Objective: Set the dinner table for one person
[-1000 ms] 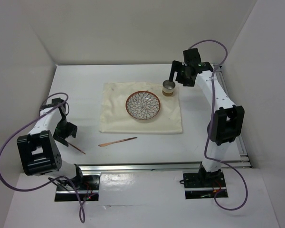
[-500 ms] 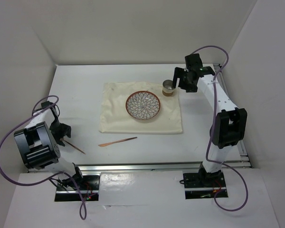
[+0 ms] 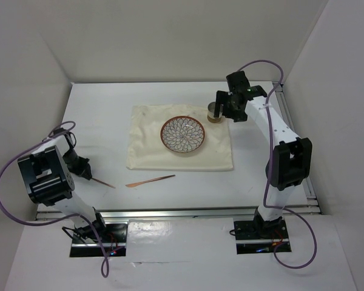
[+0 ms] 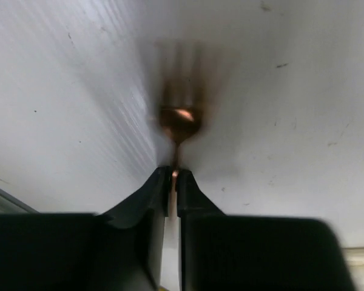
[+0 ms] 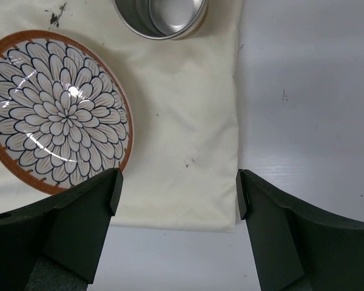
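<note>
On the white dinner table (image 3: 109, 109) lies a cream placemat (image 3: 145, 145) with a flower-patterned plate (image 3: 183, 134) in its middle and a small metal cup (image 3: 213, 113) at its far right corner. My left gripper (image 4: 173, 176) is shut on the thin handle of a copper fork (image 4: 179, 118), whose blurred tines point away from me. From above, that gripper (image 3: 88, 173) is low at the near left, with the fork (image 3: 103, 182) slanting out of it. My right gripper (image 5: 178, 194) stands open with nothing between its fingers, above the placemat's (image 5: 188, 121) right edge, beside the plate (image 5: 54, 112) and short of the cup (image 5: 161, 15).
A second slim copper utensil (image 3: 150, 180) lies on the table just in front of the placemat's near edge. White walls close in the table on the left, back and right. A metal rail (image 3: 182, 212) runs along the near edge.
My left gripper has closed on the fork's handle, and the fork has shifted slightly to the right. The right arm has moved a little toward the table's near edge.
</note>
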{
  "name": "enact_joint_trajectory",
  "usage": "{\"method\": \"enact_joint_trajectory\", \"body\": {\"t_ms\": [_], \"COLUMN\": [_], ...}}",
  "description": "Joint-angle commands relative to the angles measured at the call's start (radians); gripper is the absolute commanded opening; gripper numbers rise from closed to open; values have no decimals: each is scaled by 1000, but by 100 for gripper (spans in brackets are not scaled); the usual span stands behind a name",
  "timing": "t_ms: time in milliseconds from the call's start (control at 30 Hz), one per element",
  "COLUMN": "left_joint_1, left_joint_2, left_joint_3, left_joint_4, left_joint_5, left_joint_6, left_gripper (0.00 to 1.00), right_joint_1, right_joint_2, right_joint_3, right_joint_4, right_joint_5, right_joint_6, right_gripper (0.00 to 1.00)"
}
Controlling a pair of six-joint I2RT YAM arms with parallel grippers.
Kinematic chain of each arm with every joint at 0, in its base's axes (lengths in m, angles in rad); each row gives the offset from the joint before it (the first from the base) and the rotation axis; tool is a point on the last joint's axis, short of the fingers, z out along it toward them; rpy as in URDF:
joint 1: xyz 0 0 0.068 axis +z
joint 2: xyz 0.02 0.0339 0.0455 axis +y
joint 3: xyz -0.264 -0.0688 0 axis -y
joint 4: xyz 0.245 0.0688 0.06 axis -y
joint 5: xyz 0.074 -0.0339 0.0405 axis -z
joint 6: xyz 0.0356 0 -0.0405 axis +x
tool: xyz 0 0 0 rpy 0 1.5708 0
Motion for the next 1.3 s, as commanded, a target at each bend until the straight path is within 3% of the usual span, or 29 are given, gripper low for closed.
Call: {"method": "enact_joint_trajectory", "body": {"t_ms": [0, 67, 300, 567, 767, 1067, 1267], "left_joint_1": [6, 6, -86, -426, -615, -758, -793], "left_joint_2": [33, 4, -153, -236, 17, 392, 473], "left_joint_3": [-29, -29, 170, 297, 584, 977, 967], "left_joint_4": [39, 29, -54, 65, -8, -215, -206], "left_joint_5": [-24, -24, -145, -159, -84, -67, -40], "left_joint_6": [4, 13, 95, 303, 445, 424, 376], "left_gripper": [13, 0, 0, 0, 0, 0, 0], "right_joint_1": [4, 4, 4, 4, 4, -16, -36], "right_joint_2": [-61, -71, -89, -129, -190, -316, -370], "right_joint_3": [15, 2, -18, -36, -90, -225, -303], "right_joint_4": [-28, -28, -28, -28, -28, -28, -28], "right_joint_5": [43, 43, 43, 52, 52, 52, 60], "right_joint_6": [18, 18, 28, 37, 37, 46, 46], "right_gripper": [87, 87, 87, 87, 89, 90, 90]}}
